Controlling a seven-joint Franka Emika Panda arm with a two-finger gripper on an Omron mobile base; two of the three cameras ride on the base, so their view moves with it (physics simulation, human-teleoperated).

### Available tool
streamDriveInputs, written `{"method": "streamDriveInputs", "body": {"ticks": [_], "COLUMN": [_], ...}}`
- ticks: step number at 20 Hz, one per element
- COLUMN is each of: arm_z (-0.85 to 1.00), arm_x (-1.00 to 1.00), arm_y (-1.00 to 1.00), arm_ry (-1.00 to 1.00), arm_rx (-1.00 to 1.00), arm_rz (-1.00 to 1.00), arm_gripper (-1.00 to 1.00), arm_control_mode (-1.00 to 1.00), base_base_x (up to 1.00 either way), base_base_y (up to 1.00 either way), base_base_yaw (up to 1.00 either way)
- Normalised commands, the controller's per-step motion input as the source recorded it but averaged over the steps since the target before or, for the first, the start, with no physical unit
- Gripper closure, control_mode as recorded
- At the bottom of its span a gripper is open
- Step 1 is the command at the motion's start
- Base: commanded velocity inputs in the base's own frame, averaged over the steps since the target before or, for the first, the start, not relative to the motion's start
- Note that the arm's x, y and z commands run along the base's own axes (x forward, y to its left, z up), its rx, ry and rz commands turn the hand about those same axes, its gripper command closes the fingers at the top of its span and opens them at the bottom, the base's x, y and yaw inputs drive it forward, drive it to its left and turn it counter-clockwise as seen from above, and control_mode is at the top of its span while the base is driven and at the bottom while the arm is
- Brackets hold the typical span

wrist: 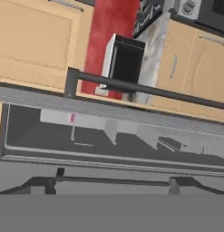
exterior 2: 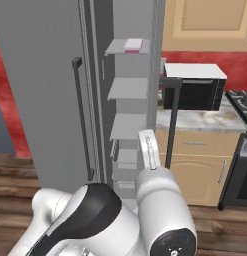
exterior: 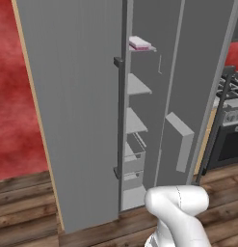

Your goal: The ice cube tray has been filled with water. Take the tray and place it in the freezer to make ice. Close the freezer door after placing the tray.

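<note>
The jaws themselves can be made out at the bottom of the hand view; they stand spread wide apart with nothing between them, and the hand view, rolled on its side, looks into the freezer (wrist: 109,136) from a little way off. One ice cube tray (exterior: 139,44), pale pink-white with a magenta edge, lies flat on the topmost shelf (exterior 2: 120,49) of the freezer, well apart from the jaws and high above the robot's white elbow in the base views; in the hand view it is a small pink spot (wrist: 71,118) on that shelf. Below it two more pale shelves can be counted, then two drawers near the bottom. Two tall grey doors flank the compartment, each with one long dark bar handle: one door (exterior: 72,111) on the left and the other (exterior: 202,87) on the right, only the right one swung open. Beyond, one black microwave (exterior 2: 194,92) sits on the marble bench (exterior 2: 195,120), with one stove (exterior: 231,120) further right.
</note>
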Motion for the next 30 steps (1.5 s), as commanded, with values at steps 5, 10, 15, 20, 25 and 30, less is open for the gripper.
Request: {"method": "streamDriveInputs", "body": {"ticks": [5,10,15,20,25,30], "arm_z": [-0.51,-0.57,-0.38,-0.19,-0.04,-0.04], "arm_x": [0.55,0.72,0.58,0.32,0.0,0.01], "arm_y": [-0.52,-0.24,-0.14,-0.2,-0.43,-0.54], "arm_ry": [-0.08,0.0,0.0,0.0,0.0,0.01], "arm_rx": [0.0,0.0,0.0,0.0,0.0,0.01], "arm_rz": [0.0,0.0,0.04,0.06,0.05,0.1], "arm_gripper": [-1.0,-1.0,-1.0,-1.0,-1.0,-1.0], "arm_control_mode": [-1.0,-1.0,-1.0,-1.0,-1.0,-1.0], "base_base_x": [0.0,0.0,0.0,0.0,0.0,0.0], "base_base_y": [0.0,0.0,0.0,0.0,0.0,0.0], "base_base_yaw": [0.0,0.0,0.0,0.0,0.0,0.0]}}
